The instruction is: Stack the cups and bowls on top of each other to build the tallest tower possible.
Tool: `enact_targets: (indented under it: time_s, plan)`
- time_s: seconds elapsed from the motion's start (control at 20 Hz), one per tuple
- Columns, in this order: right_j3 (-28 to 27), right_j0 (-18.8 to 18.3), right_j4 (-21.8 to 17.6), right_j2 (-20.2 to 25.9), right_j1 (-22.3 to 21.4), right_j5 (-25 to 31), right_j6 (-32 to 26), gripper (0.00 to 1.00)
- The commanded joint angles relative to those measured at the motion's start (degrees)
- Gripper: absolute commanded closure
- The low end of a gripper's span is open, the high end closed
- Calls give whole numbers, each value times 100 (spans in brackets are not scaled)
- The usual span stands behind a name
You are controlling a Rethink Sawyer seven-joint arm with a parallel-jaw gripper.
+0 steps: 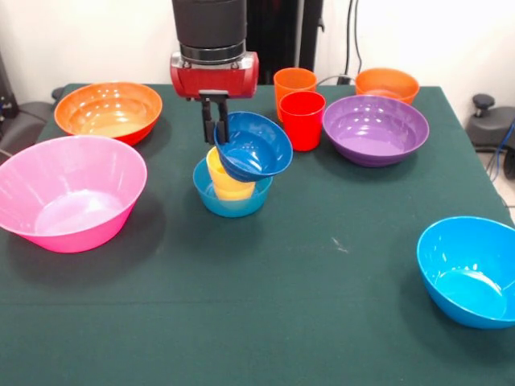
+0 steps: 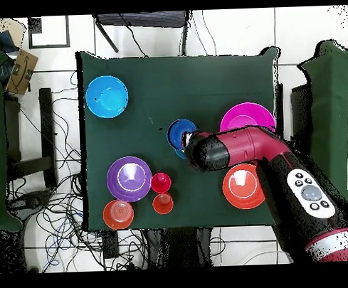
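My gripper is shut on the rim of a small dark blue bowl and holds it tilted, opening up and toward the camera. The bowl hangs right over a yellow cup. I cannot tell whether they touch. The yellow cup stands in a small light blue bowl at the table's middle. The red cup and orange cup stand behind on the right. In the overhead view the held bowl shows beside the arm, which hides the gripper.
A large pink bowl and a large orange bowl sit at the left. A purple bowl and a small orange bowl sit at the back right. A bright blue bowl is at the front right.
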Motion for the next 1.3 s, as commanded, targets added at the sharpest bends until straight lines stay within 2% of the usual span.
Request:
enact_targets:
  time_s: [0.05, 0.5, 1.3]
  plan:
    - [316, -289, -281, 330, 346, -8, -1237, 100]
    - [558, -893, 70, 1015, 619, 268, -1546, 100]
    - [764, -1226, -84, 1522, 888, 469, -1582, 100]
